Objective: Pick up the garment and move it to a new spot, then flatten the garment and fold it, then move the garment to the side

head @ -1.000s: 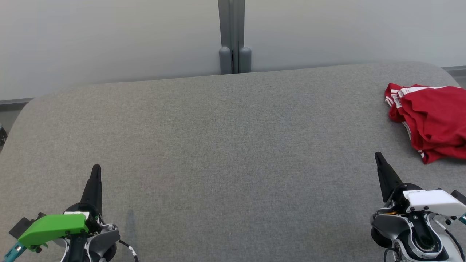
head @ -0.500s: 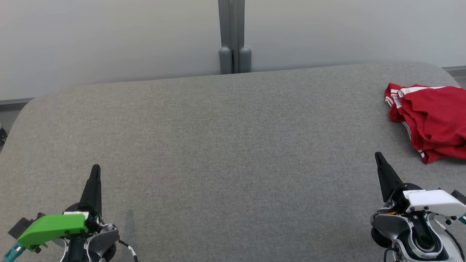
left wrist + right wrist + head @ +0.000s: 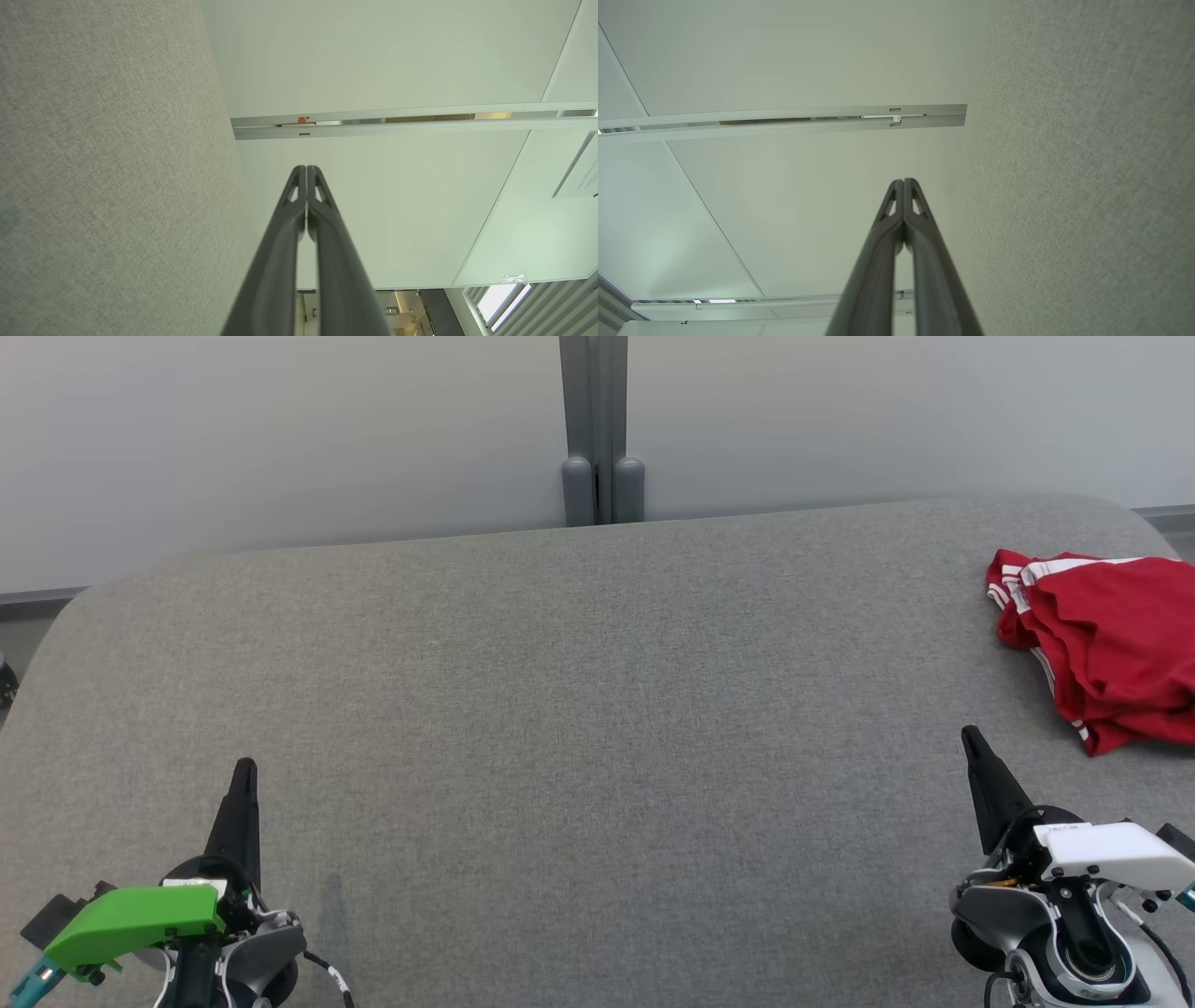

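Note:
The garment is red with white stripes and lies folded at the far right of the grey table, partly cut off by the head view's edge. My right gripper rests low at the right, shut and empty, a short way in front of and left of the garment. At the lower left my left gripper is also shut with nothing in it, far from the garment. In the left wrist view the left gripper has its tips pressed together. The right gripper looks the same in the right wrist view.
A pale wall with a grey vertical post stands behind the table's far edge. The table's corners are rounded, and its left edge drops off beside the left arm. Grey felt stretches wide between the two grippers.

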